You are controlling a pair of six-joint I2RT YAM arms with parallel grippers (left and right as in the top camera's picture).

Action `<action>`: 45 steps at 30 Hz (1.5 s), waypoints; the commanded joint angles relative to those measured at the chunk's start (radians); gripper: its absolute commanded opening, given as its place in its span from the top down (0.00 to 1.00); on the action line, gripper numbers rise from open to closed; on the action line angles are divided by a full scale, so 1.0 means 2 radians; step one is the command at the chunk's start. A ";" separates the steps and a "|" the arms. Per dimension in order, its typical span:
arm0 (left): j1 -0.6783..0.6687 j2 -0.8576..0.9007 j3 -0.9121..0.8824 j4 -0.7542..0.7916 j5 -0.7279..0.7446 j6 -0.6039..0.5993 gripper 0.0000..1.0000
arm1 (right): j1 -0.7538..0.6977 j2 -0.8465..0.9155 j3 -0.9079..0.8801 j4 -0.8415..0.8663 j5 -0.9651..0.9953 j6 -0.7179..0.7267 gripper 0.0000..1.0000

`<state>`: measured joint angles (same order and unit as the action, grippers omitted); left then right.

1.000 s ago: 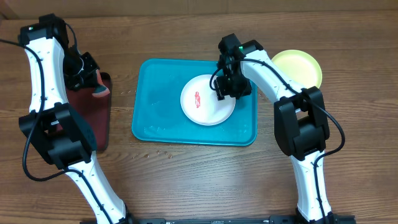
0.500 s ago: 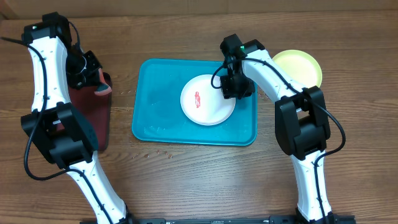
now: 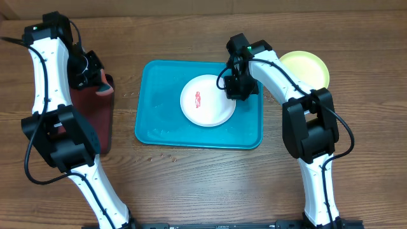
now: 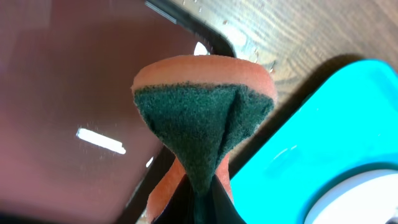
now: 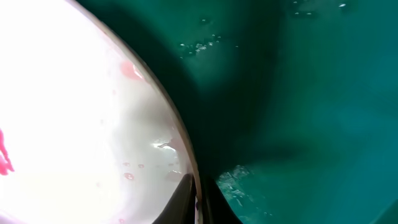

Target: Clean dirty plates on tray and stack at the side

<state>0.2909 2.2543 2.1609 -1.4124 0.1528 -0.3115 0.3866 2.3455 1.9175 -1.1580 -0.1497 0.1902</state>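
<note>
Nudged left on the tray (image 3: 152, 130), the white plate (image 3: 206, 105) is being pinched at its rim by the right tool (image 3: 233, 90), while the left tool (image 3: 95, 86) is gripping the sponge (image 4: 205, 106), due to scrub next.

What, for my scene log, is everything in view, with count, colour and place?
large turquoise rectangular plastic tray: one, table centre
round white plastic plate: one, red-smeared, on that tray
round yellow-green plastic plate: one, table's right
dark red black-rimmed tray: one, table's left
orange sponge with green scouring face: one, in left gripper
wooden table: one, brown, beneath everything
left gripper: shut on sponge, above dark red tray
right gripper: shut on white plate's rim
</note>
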 commanded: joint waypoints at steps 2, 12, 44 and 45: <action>0.017 -0.017 -0.004 0.014 -0.013 -0.005 0.96 | 0.003 0.002 -0.007 0.020 -0.007 0.028 0.96; 0.045 -0.017 -0.099 0.061 -0.068 -0.005 0.96 | 0.003 0.002 -0.007 0.034 -0.014 0.038 0.96; 0.080 -0.015 -0.184 0.135 -0.056 -0.017 0.93 | 0.003 0.002 -0.007 0.039 -0.014 0.038 0.96; 0.080 -0.013 -0.190 0.139 -0.055 -0.021 0.93 | 0.003 0.002 -0.007 0.039 -0.014 0.038 0.96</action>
<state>0.4515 2.2517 1.7920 -1.1545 0.0330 -0.3405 0.3878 2.3459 1.9144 -1.0897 -0.1844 0.2577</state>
